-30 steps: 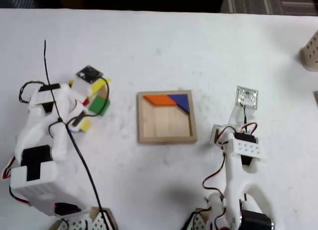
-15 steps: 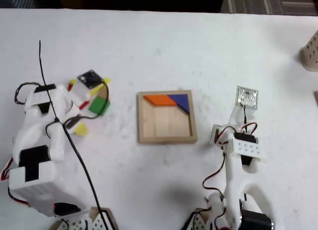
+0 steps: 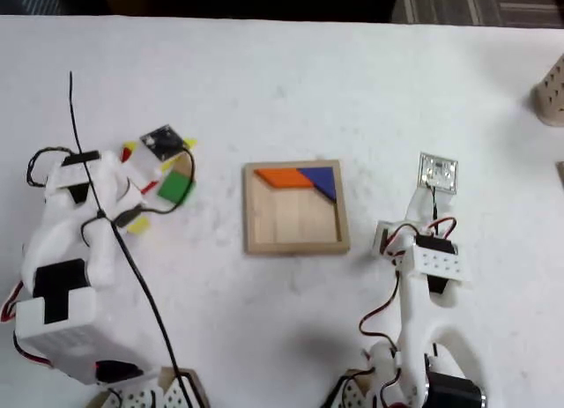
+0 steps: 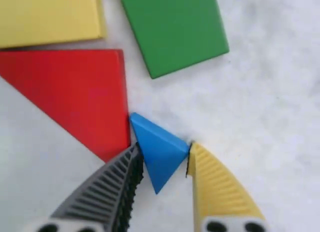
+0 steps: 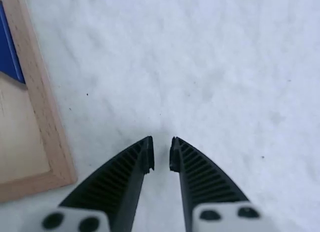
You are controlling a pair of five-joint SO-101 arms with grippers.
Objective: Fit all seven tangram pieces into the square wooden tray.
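The square wooden tray lies mid-table with an orange piece and a dark blue triangle along its far side. Left of it lie loose pieces: a green square, a red triangle and a yellow piece. My left gripper is shut on a small light blue triangle, one finger on each side of it, right beside the red triangle. My right gripper hangs shut over bare table beside the tray's rim.
A yellow piece pokes out beside the left arm's cable. A pale holed object stands at the right edge of the table. White tabletop stretches behind and in front of the tray.
The left arm has drawn slightly left and its wrist has turned, now covering more of the yellow piece near its cable. The right arm has not moved.
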